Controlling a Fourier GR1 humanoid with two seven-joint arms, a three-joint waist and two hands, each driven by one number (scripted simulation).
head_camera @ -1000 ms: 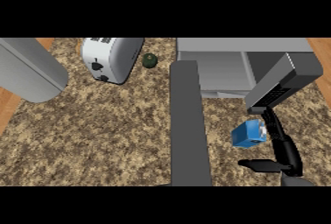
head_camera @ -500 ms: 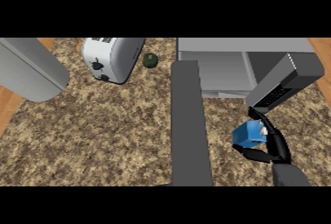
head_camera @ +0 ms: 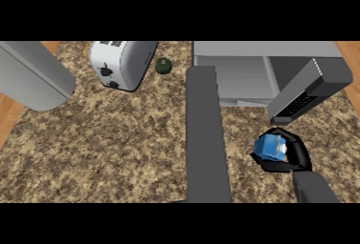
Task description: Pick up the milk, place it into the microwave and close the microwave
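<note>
Head view shows me the right robot hand (head_camera: 294, 157) with its black fingers curled round the small blue milk carton (head_camera: 270, 147), so it is pinching the carton over the speckled brown stone worktop (head_camera: 105, 143). The carton is outside the grey box-shaped microwave (head_camera: 239, 71), near the lower end of its open dark door (head_camera: 309, 88). Well apart, a white toaster (head_camera: 119, 64) stands beside a small dark green round thing (head_camera: 164, 65).
</note>
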